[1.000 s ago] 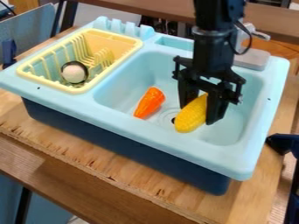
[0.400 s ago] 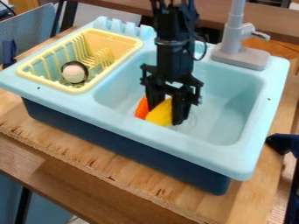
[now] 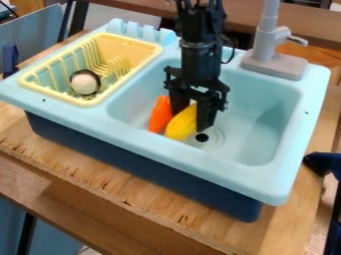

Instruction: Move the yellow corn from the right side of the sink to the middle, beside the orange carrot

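Yellow corn (image 3: 180, 126) has moved from over the drain (image 3: 202, 137) to close beside the orange carrot (image 3: 160, 114), both inside the light-blue sink (image 3: 283, 185). Clamped on the corn is the pincer (image 3: 191, 121). A yellow dish rack (image 3: 123, 47) holds a round white piece with a dark rim (image 3: 85, 82).

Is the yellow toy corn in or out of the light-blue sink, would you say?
In; the corn is inside the basin, below its rim.

A toy-kitchen setup. A light-blue toy sink (image 3: 283, 196) has a grey faucet (image 3: 267, 50) at its back edge.
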Controlling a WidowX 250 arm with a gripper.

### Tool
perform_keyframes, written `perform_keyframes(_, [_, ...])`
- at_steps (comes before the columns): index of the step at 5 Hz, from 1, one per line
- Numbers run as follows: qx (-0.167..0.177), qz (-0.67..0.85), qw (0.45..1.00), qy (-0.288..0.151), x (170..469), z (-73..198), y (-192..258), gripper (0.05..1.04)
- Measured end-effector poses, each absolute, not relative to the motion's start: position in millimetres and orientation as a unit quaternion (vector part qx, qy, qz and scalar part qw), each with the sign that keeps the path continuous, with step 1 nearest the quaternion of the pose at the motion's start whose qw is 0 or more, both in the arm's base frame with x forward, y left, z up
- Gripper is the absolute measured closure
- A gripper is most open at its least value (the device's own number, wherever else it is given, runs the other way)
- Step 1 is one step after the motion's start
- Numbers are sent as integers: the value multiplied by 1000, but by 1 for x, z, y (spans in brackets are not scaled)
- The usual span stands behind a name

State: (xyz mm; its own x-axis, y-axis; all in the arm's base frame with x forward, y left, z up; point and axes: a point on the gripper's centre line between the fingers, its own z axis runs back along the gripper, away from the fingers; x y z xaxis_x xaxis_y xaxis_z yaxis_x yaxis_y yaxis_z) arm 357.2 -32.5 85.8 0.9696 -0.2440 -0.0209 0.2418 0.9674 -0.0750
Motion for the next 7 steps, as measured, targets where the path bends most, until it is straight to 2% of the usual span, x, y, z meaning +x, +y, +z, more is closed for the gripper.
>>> perform_keyframes(1, [-28, -117, 993, -1, 368, 92, -30, 449])
perform_keyframes(2, [-34, -110, 993, 15, 367, 81, -31, 378])
perform_keyframes(3, [-44, -123, 991, 8, 369, 81, -44, 114])
perform_keyframes(5, [-46, -142, 989, 18, 360, 74, -66, 83])
perform_keyframes(6, [-13, -151, 988, -4, 350, 113, -67, 83])
perform_keyframes(7, [34, -141, 989, -4, 342, 137, -58, 83])
